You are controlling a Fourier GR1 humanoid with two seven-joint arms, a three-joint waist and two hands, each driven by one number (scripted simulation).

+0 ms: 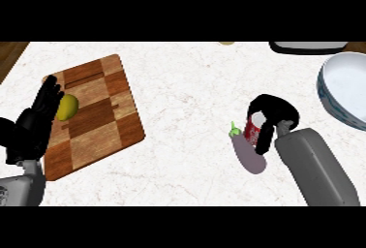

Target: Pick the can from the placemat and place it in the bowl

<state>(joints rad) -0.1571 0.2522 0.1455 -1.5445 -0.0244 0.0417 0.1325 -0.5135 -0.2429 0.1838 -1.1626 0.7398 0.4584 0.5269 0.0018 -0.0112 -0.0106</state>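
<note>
Here the right hand (275, 110) curls round the red can (252, 130), forearm slanting in from the lower right. The can is just beside an eggplant (249, 156), apart from the bowl (327, 92). The left hand (34, 125) rests straight-fingered at the wooden board's (100, 116) left edge.

Bare counter (309, 99) lies between the can (251, 131) and the bowl (330, 97); the eggplant (249, 155) sits left of the can.

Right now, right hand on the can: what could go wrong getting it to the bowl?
The eggplant lies right beside the can in the right hand; the lift might nudge or roll it. The bowl sits partly past the view's right edge; a low carry could clip its near rim.
</note>
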